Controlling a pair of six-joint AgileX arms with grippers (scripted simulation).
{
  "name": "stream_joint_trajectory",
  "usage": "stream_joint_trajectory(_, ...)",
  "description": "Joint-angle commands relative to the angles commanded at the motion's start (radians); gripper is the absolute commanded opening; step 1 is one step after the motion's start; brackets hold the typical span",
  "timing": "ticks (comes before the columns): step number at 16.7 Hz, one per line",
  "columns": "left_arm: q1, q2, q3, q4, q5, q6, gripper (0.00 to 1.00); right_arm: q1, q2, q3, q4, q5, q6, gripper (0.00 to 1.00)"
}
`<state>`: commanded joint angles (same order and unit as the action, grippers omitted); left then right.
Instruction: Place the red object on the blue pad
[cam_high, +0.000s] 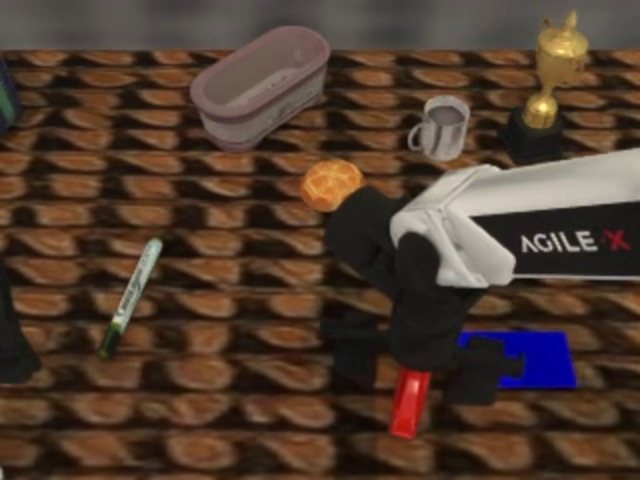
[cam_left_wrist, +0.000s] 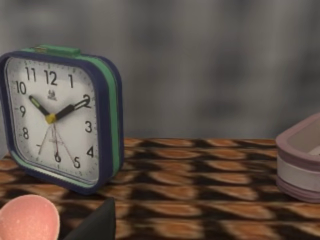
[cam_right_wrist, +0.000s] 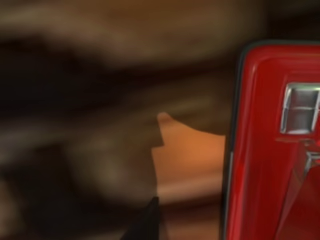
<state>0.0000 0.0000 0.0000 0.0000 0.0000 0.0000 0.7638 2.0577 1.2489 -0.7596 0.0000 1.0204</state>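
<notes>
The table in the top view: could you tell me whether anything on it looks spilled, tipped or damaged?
Nothing stands out. The mug, trophy and tub sit upright; the red object lies left of the blue pad, under the right gripper.

Glossy red object (cam_high: 408, 402) (metal inlay), matt blue pad (cam_high: 540, 360), wood-grain table (cam_high: 240, 300)

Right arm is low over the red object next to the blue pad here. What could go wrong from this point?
1. The right claw covers the far end of the red object, so the grip cannot be confirmed; an off-centre hold could let it swing or slip.
2. The red object lies just off the left edge of the blue pad; a short carry might leave it overhanging that edge.
3. The bread roll sits beside the arm and might be nudged.
</notes>
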Motion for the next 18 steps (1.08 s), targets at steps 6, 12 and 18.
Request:
stream_joint_trajectory(6, 0.000, 0.000, 0.000, 0.000, 0.000, 0.000, 1.00, 0.000, 0.000, 0.000, 0.000, 0.000, 0.000, 0.10)
stream_joint_trajectory(12, 0.000, 0.000, 0.000, 0.000, 0.000, 0.000, 1.00, 0.000, 0.000, 0.000, 0.000, 0.000, 0.000, 0.00)
stream_joint_trajectory(18, 0.000, 0.000, 0.000, 0.000, 0.000, 0.000, 1.00, -0.001, -0.007, 0.013, -0.017, 0.000, 0.002, 0.00)
